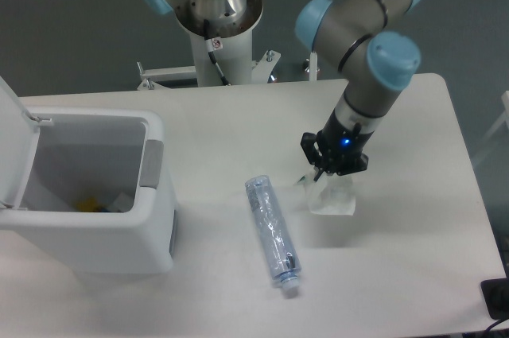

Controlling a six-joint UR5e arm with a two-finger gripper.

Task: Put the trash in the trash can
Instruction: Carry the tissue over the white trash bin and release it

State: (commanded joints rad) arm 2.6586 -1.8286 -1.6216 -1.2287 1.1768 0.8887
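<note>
The gripper [324, 176] grasps the plastic bag [332, 197]. The bottle [271, 231] lies left of it. The open trash can [95, 195] stands far left.

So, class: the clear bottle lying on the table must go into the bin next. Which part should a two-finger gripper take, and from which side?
Probably the middle of the bottle, from straight above, jaws spanning its narrow width. It lies flat, long axis running from near the gripper down toward the front edge, cap nearest the camera, with bare table on both flanks for the fingers.
</note>
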